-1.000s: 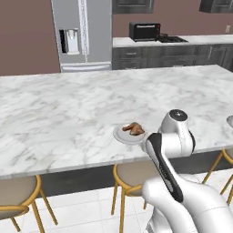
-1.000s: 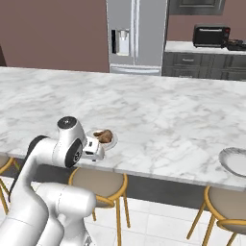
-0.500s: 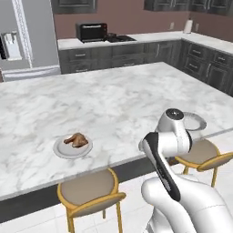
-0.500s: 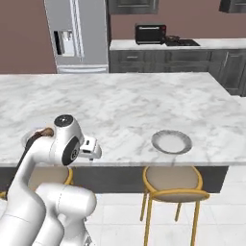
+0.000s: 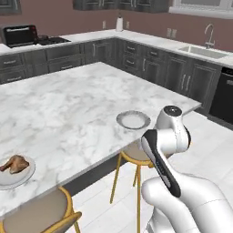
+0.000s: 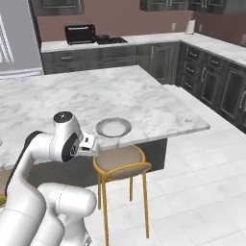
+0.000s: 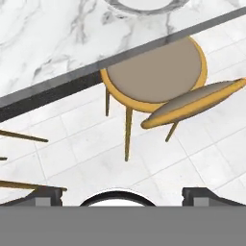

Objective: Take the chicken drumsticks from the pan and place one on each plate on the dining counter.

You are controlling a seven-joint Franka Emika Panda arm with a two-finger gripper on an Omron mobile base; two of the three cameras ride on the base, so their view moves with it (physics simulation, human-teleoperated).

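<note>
One chicken drumstick (image 5: 13, 164), golden-brown, lies on a white plate (image 5: 22, 178) at the near left of the dining counter (image 5: 68, 104). A second plate (image 5: 133, 119) (image 6: 113, 127), with nothing on it, sits near the counter's front edge, just ahead of my folded arm. In the hand view my gripper (image 7: 124, 196) points down at the floor beside the counter edge. Its fingertips (image 7: 45, 196) stand wide apart, open with nothing between them. The empty plate's rim (image 7: 144, 4) shows at the top of that view. I cannot make out the pan.
A yellow-legged stool (image 7: 153, 72) (image 6: 120, 161) stands under the counter edge below the empty plate, and another (image 5: 41, 214) stands at the lower left. A black toaster oven (image 6: 79, 33) sits on the back counter, dark cabinets line the right wall, and a sink (image 5: 200, 50) is at the far right.
The base has turned right on the spot, so both base views have shifted. The drumstick plate now sits at far left and the empty plate ahead. The gripper has stayed open.
</note>
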